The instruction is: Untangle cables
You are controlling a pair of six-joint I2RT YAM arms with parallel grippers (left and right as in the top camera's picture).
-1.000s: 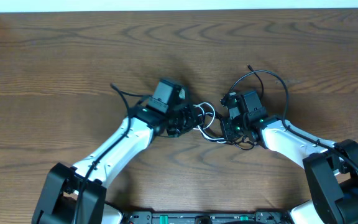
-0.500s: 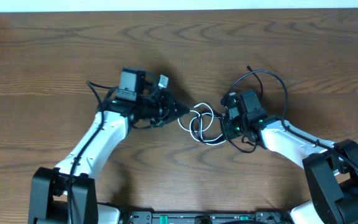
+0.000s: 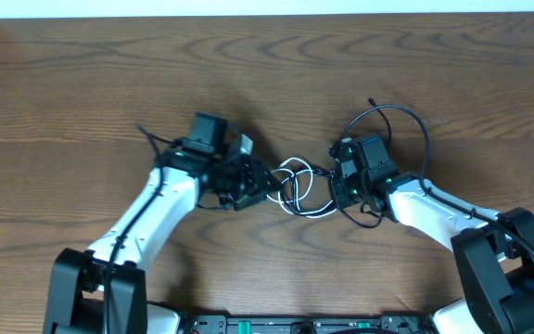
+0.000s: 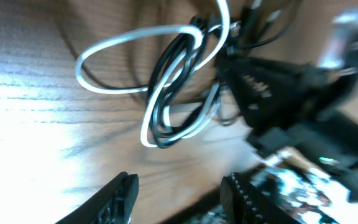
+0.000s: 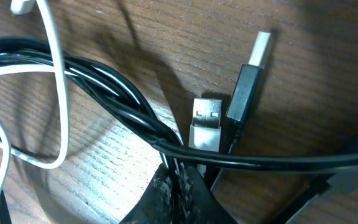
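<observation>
"Cables [image 3: 297, 186] lie midway on the table [image 3: 63, 74], the tangle stretched sideways between left gripper [image 3: 269, 183] and right gripper [image 3: 336, 188]."
"Holding anything?"
"Right one pinches the black cable [image 5: 104, 79]; left one gapes, empty. Plugs [image 5: 205, 124] lie parallel."

A white cable [image 4: 107, 46] and a black cable [image 4: 166, 81] sit snarled together mid-table [image 3: 82, 83], the black strands twisted into a rope that threads through the white loops. A white plug [image 5: 205, 121] and a black plug [image 5: 244, 93] lie side by side, metal tips bare.
</observation>
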